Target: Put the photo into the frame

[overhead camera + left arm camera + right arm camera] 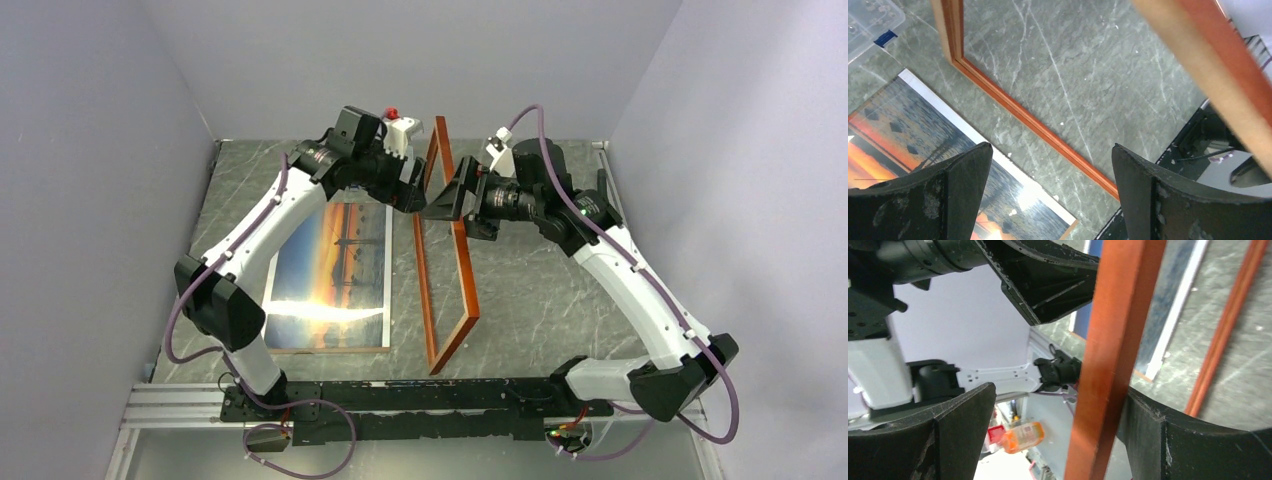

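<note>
A robotics laboratory test cell is indicated: a marbled grey-green tabletop [540,290] is enclosed on three sides by plain pale walls [90,150], two white-and-black robot arms [250,235] are bolted to an aluminium rail [170,405] at its near edge, and purple cables [167,330] are routed along them.

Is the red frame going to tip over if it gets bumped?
Probably. The frame stands on one thin edge, leaning, so a small nudge would likely topple it. It looks stiff, since its bars are straight. The right gripper is open around one bar, so little seems to steady it.
</note>
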Tool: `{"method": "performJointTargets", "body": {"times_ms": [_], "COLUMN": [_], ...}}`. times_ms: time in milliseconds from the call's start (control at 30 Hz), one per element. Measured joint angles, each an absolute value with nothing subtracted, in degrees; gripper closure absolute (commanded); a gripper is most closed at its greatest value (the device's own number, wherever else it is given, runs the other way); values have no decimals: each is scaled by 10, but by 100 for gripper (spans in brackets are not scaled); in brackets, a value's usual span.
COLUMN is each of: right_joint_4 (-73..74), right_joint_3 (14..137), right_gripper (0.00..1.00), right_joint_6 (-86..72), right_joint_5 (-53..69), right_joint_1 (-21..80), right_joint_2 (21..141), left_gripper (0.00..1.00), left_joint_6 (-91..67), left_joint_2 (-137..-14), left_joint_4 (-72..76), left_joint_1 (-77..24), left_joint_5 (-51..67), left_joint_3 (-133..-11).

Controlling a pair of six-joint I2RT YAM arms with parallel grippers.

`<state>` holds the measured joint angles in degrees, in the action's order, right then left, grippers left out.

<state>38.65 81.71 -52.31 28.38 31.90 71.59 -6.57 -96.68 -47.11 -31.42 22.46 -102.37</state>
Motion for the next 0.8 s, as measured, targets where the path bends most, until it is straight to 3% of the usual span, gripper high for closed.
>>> {"method": "performJointTargets", "body": {"times_ms": [200,400,667,800], "right_joint_4": [499,589,628,637], "right_joint_3": [881,915,887,855], "right_gripper": [17,19,38,41], "right_joint_6": [-451,-391,-349,-338], "right_joint_5": [215,133,46,5], "right_joint_1": [315,303,293,289], "right_joint_2": [740,744,731,725], "left_gripper": [5,5,5,5], "left_joint_6": [-48,-33,-23,-20], "left_joint_2": [-969,-921,-880,-851], "left_joint_4": [-480,-483,-490,-488], "left_joint_1": [-315,-307,-279,-270], "left_joint_5": [191,166,147,131], "left_joint_3": [-1020,-916,-848,-834]}}
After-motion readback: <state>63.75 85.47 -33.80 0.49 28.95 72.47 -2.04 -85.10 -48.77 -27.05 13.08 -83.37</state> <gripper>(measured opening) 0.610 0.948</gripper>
